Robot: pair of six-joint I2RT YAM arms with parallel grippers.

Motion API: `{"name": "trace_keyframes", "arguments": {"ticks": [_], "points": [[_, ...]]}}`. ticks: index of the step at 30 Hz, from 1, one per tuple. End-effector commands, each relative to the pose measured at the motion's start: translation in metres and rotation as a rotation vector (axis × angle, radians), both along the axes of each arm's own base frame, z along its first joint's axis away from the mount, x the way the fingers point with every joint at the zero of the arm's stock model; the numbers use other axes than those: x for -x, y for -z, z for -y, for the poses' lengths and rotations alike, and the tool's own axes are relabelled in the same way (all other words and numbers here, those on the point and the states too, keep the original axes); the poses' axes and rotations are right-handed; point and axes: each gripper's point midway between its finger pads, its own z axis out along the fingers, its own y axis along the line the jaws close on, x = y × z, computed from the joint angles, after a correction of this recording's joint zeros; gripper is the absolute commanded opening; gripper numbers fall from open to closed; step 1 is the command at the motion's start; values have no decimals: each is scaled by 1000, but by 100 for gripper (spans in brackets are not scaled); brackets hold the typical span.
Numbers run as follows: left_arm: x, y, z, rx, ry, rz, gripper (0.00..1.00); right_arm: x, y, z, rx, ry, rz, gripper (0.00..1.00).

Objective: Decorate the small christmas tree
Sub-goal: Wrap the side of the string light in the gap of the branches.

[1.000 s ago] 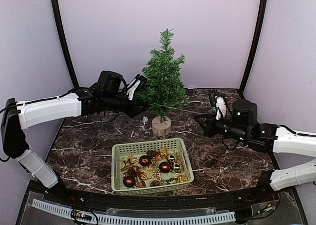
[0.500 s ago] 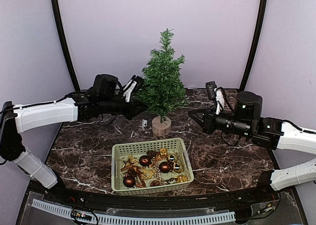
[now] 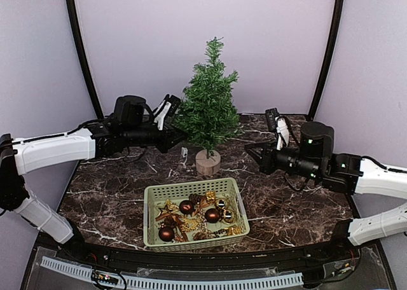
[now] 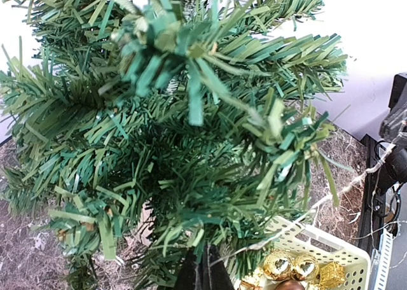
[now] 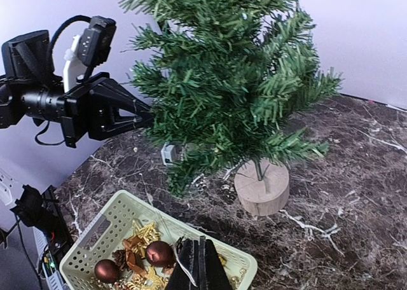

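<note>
The small christmas tree (image 3: 208, 105) stands upright on its round wooden stump (image 3: 208, 162) at the back middle of the table. Its branches fill the left wrist view (image 4: 191, 112). My left gripper (image 3: 181, 135) is at the tree's left side, shut on a thin pale wire (image 4: 331, 200) among the lower needles. That wire runs toward the right arm. My right gripper (image 3: 252, 151) hovers right of the stump, shut (image 5: 199, 252) on the same thin wire (image 5: 153, 208). A small white box (image 5: 167, 154) sits by the lower left branches.
A pale green basket (image 3: 191, 188) sits in front of the tree, with brown balls (image 3: 212, 215), gold bells (image 4: 280, 264) and gold stars inside. The marble table (image 3: 286, 194) is ringed by purple walls and two dark posts.
The left arm has drawn back a little to the left along the tree's side. The right gripper has risen and shifted toward the tree. Both stay shut.
</note>
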Motion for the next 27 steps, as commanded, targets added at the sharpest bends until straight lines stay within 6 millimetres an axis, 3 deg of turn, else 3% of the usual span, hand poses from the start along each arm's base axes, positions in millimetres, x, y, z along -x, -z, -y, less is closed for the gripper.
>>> {"name": "trace_keyframes", "arguments": {"ticks": [1, 11, 22, 27], "points": [[-4, -3, 5, 2, 15, 4, 0, -10, 7, 11, 3, 97, -12, 0], [-6, 5, 11, -5, 32, -17, 0, -19, 41, 18, 75, 167, -62, 0], [-15, 17, 14, -18, 11, -41, 0, -37, 55, 44, 67, 309, -118, 0], [-16, 13, 16, -12, 17, -33, 16, -47, 53, 55, 60, 376, -136, 0]]}}
